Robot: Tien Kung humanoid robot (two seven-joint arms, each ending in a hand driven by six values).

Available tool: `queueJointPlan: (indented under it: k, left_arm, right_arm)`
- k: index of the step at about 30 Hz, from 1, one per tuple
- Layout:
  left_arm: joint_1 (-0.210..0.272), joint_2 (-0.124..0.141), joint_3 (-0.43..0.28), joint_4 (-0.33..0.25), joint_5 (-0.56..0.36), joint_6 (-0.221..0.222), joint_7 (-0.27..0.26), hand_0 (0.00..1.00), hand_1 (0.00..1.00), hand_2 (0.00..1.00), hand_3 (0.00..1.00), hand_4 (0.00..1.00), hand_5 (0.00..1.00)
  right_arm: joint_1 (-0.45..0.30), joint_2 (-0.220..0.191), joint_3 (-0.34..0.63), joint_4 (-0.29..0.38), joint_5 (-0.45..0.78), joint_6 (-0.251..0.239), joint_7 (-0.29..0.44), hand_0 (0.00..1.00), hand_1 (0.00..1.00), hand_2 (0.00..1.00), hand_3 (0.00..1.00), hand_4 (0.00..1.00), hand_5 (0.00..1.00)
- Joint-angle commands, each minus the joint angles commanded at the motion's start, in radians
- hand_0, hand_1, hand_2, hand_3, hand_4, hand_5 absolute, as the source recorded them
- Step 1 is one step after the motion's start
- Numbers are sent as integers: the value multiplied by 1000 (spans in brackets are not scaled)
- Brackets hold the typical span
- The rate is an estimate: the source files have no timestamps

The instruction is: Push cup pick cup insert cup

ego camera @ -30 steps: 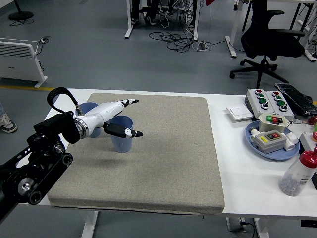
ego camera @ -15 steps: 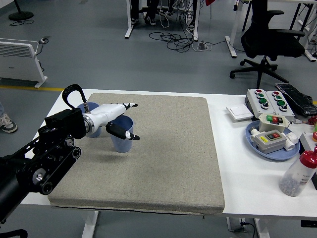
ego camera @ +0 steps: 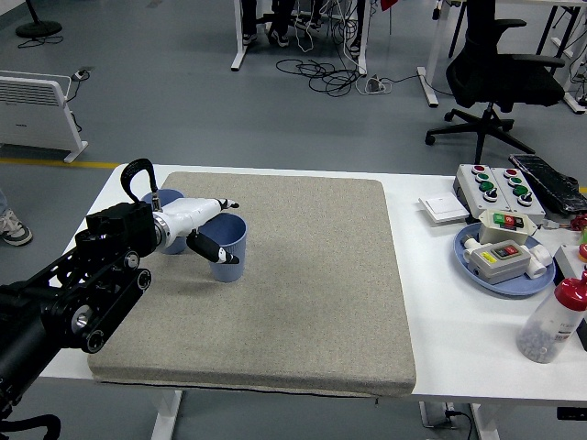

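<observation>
Left hand [ego camera: 206, 229] spread around the near cup [ego camera: 227, 247], thumb on its front wall, fingers over the far rim. Upright on the grey mat [ego camera: 303, 302], toward its far-left corner. Second cup [ego camera: 163, 220] just behind the wrist, mostly hidden. Farther right on the desk [ego camera: 440, 353]: blue plate [ego camera: 477, 266] with button boxes, bottle [ego camera: 550, 321] near the edge.

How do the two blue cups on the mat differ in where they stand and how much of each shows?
The near cup stands in full view, with the left hand spread around it; the far cup is largely hidden behind that hand. The near cup sits further right on the mat; the far cup stands by the mat's left edge. Both are blue, upright and open-topped.
</observation>
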Motion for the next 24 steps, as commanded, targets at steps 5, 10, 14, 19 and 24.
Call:
queueJointPlan:
  k: [5,10,14,19,24]
  left_arm:
    - [0,1,5,-2,-4,27,-16,497,720,803,821,760,289]
    - [0,1,3,5,5,33,-25,497,720,803,821,760,289]
    - [4,3,3,11,9,20,-22,427,668,753,676,724,271]
    - [8,5,8,5,7,12,-24,372,616,696,623,707,258]
    - [12,10,14,-9,5,10,-27,334,567,604,596,684,237]
  right_arm:
    - [0,0,1,0,0,0,0,724,656,660,582,94,543]
    - [0,0,1,0,-1,0,0,724,656,660,582,94,543]
    - [0,1,1,0,-1,0,0,724,656,660,581,94,543]
    - [0,1,3,0,-2,0,0,724,656,660,581,94,543]
    - [0,1,4,0,-3,0,0,724,657,660,581,95,542]
